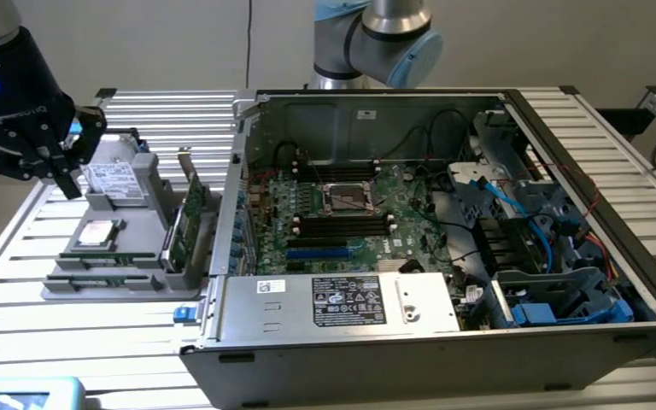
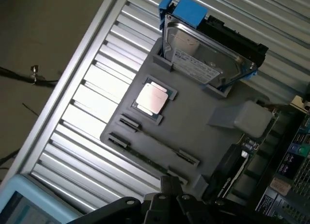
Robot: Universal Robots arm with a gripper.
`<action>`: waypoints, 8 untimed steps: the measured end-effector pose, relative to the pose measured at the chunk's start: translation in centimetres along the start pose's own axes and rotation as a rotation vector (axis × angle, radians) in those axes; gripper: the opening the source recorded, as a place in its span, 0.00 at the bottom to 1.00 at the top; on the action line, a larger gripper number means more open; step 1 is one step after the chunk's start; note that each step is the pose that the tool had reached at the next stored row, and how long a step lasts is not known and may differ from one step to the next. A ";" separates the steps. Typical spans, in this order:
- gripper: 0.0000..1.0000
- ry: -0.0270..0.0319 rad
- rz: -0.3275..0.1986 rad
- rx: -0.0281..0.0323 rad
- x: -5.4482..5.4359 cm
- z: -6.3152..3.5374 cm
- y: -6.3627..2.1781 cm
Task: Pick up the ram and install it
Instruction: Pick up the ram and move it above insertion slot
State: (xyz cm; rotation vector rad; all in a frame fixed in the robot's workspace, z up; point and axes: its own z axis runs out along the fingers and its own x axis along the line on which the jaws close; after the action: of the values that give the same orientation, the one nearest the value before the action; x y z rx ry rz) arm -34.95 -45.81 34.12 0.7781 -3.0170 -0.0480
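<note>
While the long, thin green ram stick (image 1: pixel 102 255) lies untouched along the near edge of the grey plastic tray (image 1: pixel 123 293), the pick-up seems not yet begun. Over the tray's far corner the black tool (image 1: pixel 64 178) hangs closed and empty; a grasp calls for opened jaws aligned with the stick.

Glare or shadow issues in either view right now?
Exterior view: table slats blow out white beside the grey parts tray; motherboard evenly lit, drive-bay corner darker. Wrist view: same glare on the slats, CPU lid shines bright, hard drive cover shows a soft sheen.
</note>
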 end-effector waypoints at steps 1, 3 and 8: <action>0.11 0.0007 -0.018 0.0003 0.0 0.00 0.00; 0.11 0.0019 -0.053 0.0009 0.0 0.00 0.00; 0.11 0.0049 -0.145 0.0019 0.0 0.01 0.00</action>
State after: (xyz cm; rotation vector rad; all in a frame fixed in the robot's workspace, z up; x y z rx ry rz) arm -34.95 -45.81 34.12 0.9948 -2.9507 -0.0460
